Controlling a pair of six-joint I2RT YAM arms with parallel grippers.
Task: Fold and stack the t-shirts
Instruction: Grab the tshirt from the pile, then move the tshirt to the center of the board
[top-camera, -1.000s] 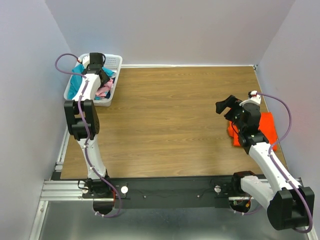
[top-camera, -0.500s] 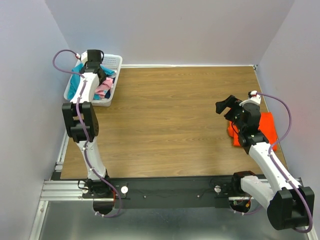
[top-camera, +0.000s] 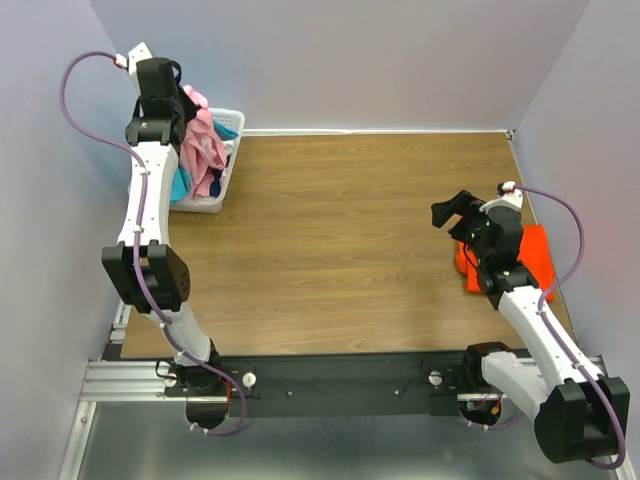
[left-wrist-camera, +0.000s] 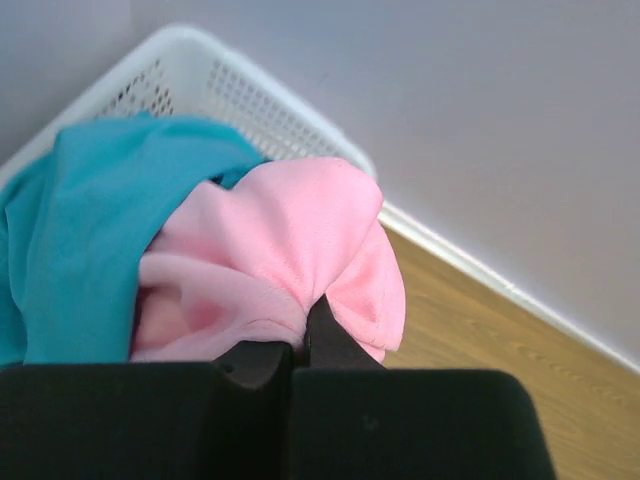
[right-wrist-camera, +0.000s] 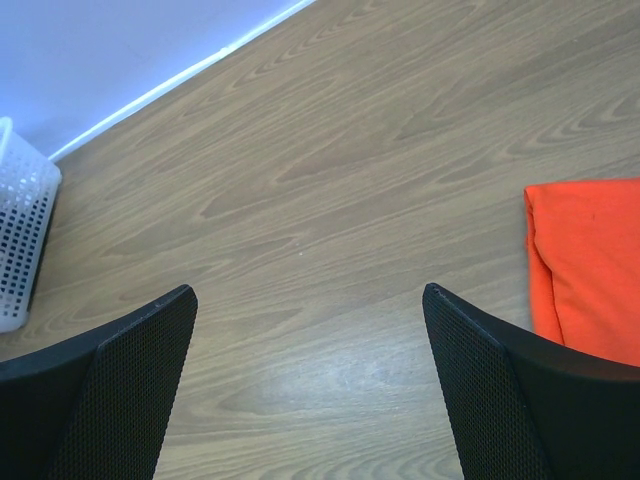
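Observation:
My left gripper (top-camera: 183, 97) is raised above the white basket (top-camera: 222, 196) and shut on the light pink t-shirt (top-camera: 204, 150), which hangs down from it into the basket. In the left wrist view the pink t-shirt (left-wrist-camera: 290, 250) bunches around the closed gripper (left-wrist-camera: 300, 340), with a teal t-shirt (left-wrist-camera: 90, 230) beside it in the basket (left-wrist-camera: 230, 85). A folded orange t-shirt (top-camera: 538, 256) lies at the table's right edge. My right gripper (top-camera: 452, 212) hovers open just left of it, and the orange t-shirt (right-wrist-camera: 590, 265) shows past its right finger.
The white basket (right-wrist-camera: 20, 230) stands in the far left corner against the walls. Grey walls enclose the wooden table (top-camera: 340, 240) on three sides. A metal rail (top-camera: 330, 380) runs along the near edge.
My left gripper shut on the pink t-shirt inside the basket and has lifted it up and back, so the cloth now hangs from it. The right arm has not moved.

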